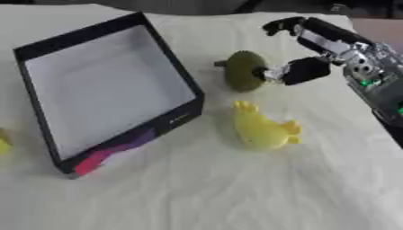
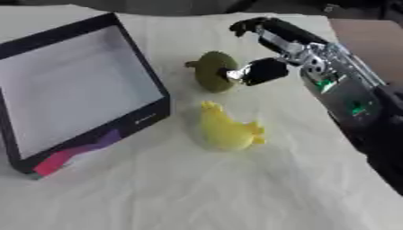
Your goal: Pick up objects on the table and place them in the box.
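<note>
Lying on the white cloth-covered table point(image 1: 236, 193): one olive-green rounded object point(image 1: 244, 71) with a short stem at its left, just right of the box; the right hand point(image 1: 303, 69), entering from the upper right, has its thumb tip above and in front of the object's right side and its fingers point(image 1: 279, 24) arched above and apart, nothing gripped. One yellow duck-shaped toy point(image 1: 262, 128), near and below the green object, untouched. One box point(image 1: 182, 74), black-walled with pale interior, pink-and-purple marking on its front lower edge, left of both items. One small yellow item point(image 1: 4, 143) at the left edge, partly cut off.
</note>
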Robot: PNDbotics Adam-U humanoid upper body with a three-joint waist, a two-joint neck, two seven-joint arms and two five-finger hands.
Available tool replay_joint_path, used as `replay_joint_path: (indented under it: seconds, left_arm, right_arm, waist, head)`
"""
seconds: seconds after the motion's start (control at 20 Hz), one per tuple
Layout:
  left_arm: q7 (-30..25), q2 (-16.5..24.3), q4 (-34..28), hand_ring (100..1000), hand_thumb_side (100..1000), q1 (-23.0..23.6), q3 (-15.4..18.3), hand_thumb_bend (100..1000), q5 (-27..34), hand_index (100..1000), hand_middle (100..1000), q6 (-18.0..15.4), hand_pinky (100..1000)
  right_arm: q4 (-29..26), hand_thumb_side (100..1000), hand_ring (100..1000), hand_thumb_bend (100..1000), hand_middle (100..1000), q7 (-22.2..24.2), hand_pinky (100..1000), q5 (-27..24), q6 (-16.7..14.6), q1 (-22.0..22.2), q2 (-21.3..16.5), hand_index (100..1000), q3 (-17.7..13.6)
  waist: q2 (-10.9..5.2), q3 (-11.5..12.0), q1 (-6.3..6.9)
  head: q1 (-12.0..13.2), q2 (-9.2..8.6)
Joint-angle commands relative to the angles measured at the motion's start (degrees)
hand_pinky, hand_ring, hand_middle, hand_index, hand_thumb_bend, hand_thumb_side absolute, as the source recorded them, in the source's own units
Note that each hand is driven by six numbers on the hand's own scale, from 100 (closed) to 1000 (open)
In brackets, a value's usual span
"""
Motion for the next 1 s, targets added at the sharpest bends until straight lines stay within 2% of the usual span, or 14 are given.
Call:
replay_joint_path:
  seconds: [0.05, 0.45, 1.0]
  left_arm:
    - [-0.3, 1.3, -0.8, 735, 758, -0.5, 0.1, 100, -0.3, 786, 745, 0.1, 828]
    - [-0.5, 1.2, -0.9, 733, 758, -1.0, -0.1, 100, -0.2, 787, 745, 0.2, 828]
    - [-1.0, 1.1, -1.0, 731, 761, -1.7, -0.5, 100, -0.2, 787, 745, 0.4, 829]
  right_arm:
    - [1.4, 519, 987, 457, 857, 0.1, 952, 0.7, -0.6, -1.2, -0.7, 937, -0.4]
    - [5.7, 490, 991, 457, 864, 1.1, 953, 0.3, -1.8, -2.2, 0.7, 942, 0.2]
    - [8.9, 498, 991, 456, 868, 2.0, 953, 0.4, -2.9, -3.6, 1.8, 944, 0.8]
  waist:
    - [-1.1, 0.2, 0.34]
    - [-0.53, 1.0, 0.29]
    - [0.14, 2.2, -0.13]
  head:
    - [-0.5, -0.46]
    - [-1.4, -1.91]
    - [-1.1, -0.74]
